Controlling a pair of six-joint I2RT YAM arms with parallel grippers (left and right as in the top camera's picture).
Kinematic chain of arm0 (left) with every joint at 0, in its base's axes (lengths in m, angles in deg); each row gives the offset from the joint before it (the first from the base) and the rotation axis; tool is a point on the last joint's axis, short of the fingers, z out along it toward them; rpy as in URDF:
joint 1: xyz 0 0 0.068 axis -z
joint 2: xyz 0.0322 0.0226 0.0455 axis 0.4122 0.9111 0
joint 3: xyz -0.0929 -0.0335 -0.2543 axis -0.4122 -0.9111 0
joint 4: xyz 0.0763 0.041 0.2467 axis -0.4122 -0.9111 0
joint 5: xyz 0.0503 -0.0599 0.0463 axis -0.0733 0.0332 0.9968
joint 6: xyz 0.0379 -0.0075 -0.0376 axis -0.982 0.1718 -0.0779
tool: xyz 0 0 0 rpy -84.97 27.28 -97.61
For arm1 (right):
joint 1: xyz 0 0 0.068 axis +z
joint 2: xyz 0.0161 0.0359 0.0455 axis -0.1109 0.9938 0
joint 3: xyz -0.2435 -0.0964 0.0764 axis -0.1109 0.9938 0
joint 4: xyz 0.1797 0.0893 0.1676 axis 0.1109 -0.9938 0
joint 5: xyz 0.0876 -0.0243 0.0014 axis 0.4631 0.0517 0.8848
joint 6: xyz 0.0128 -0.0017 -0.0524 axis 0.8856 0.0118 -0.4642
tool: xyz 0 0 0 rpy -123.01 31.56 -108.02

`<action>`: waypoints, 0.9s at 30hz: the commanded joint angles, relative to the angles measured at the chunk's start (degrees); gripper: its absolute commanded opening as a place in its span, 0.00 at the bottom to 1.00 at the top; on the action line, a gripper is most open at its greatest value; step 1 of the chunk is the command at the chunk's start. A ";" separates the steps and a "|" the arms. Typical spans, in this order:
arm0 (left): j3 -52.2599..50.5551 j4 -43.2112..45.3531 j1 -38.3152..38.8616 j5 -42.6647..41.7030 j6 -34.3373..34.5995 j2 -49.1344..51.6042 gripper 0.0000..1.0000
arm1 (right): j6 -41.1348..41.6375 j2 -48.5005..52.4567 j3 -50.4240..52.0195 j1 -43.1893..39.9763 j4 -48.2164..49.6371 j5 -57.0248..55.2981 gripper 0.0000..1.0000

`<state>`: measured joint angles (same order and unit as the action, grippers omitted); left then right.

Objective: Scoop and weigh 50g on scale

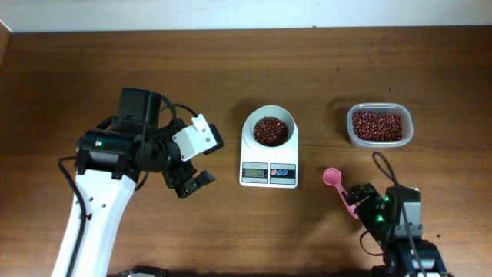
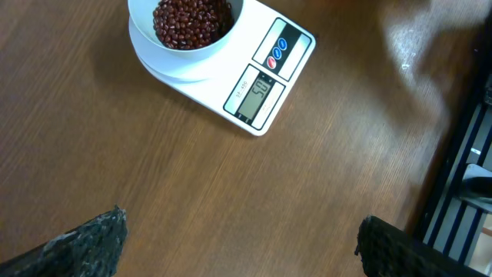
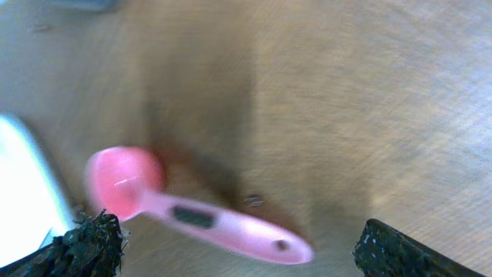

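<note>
Centre of table [image 1: 231,69]: scale [image 1: 268,158], beans in bowl [image 1: 269,115]. Just ahead of right gripper [image 3: 247,258], fingers spread wide, nothing held: pink scoop [image 1: 341,192], flat on table, handle toward gripper, cup toward scale. Left gripper [image 2: 238,248] likewise wide, empty, left of scale, farther from scoop.

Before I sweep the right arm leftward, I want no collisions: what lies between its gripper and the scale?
A pink scoop, lying flat; overhead and right wrist views both show it.
</note>
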<state>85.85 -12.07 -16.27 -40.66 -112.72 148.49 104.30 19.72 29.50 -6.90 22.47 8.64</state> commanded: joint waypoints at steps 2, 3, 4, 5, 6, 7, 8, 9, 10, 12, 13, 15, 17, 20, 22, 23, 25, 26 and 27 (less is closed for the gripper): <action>0.37 -0.02 0.02 -0.20 -0.50 0.07 0.99 | -0.37 -11.32 0.44 8.07 -0.31 -9.46 0.99; 0.37 -0.02 0.02 -0.20 -0.50 0.07 0.99 | -0.37 -13.16 0.44 8.35 -0.92 -10.19 0.99; 0.37 -0.02 0.02 -0.20 -0.50 0.07 0.99 | -0.37 -16.17 0.76 8.35 -2.10 -11.28 0.99; 0.37 -0.02 0.02 -0.20 -0.48 0.07 0.99 | -0.37 -19.47 1.68 8.35 -3.10 -12.48 0.99; 0.37 -0.02 0.02 -0.20 -0.48 0.07 0.99 | -0.37 -22.32 3.10 8.35 -3.45 -13.33 0.99; 0.37 -0.02 0.02 -0.20 -0.48 0.07 0.99 | -0.37 -25.09 4.94 8.35 -3.50 -13.44 0.99; 0.37 -0.02 0.02 -0.20 -0.50 0.07 0.99 | -0.57 -26.93 6.08 8.35 -3.82 -13.25 0.99; 0.37 -0.02 0.02 -0.20 -0.50 0.07 0.99 | -0.79 -27.78 5.99 8.33 -4.59 -13.38 0.99; 0.37 -0.02 0.02 -0.20 -0.48 0.07 0.99 | -0.79 -28.48 5.99 7.69 -4.55 -13.40 0.99; 0.37 -0.02 0.02 -0.20 -0.50 0.07 0.99 | -0.79 -28.85 5.99 5.20 -4.52 -13.20 0.99; 0.37 -0.02 0.02 -0.20 -0.48 0.07 0.99 | -0.79 -28.85 5.99 4.26 -4.52 -13.16 0.99; 0.37 -0.02 0.02 -0.20 -0.50 0.07 0.99 | -0.79 -30.16 5.99 2.23 -4.17 -13.20 0.99; 0.37 -0.02 0.02 -0.20 -0.48 0.07 0.99 | -1.44 -34.60 6.08 0.94 -1.68 -13.33 0.99; 0.37 -0.02 0.02 -0.20 -0.50 0.07 0.99 | -11.32 -36.35 7.93 0.04 12.46 -10.75 0.99; 0.37 -0.02 0.02 -0.20 -0.50 0.07 0.99 | -14.36 -36.35 8.81 0.04 16.81 -10.58 0.99; 0.37 -0.02 0.02 -0.20 -0.48 0.07 0.99 | -17.75 -36.35 9.79 0.02 20.87 -10.54 0.99; 0.37 -0.02 0.02 -0.20 -0.50 0.07 0.99 | -21.46 -36.35 12.44 0.02 27.65 -9.49 0.99; 0.37 -0.02 0.02 -0.20 -0.48 0.07 0.99 | -21.40 -36.35 14.99 0.02 31.47 -9.44 0.99; 0.37 -0.02 0.02 -0.20 -0.48 0.07 0.99 | -21.44 -36.35 14.88 -0.17 30.53 -9.42 0.99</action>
<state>85.83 -12.02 -16.27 -40.66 -112.72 148.51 86.26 -16.15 42.42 -6.64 52.56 -1.61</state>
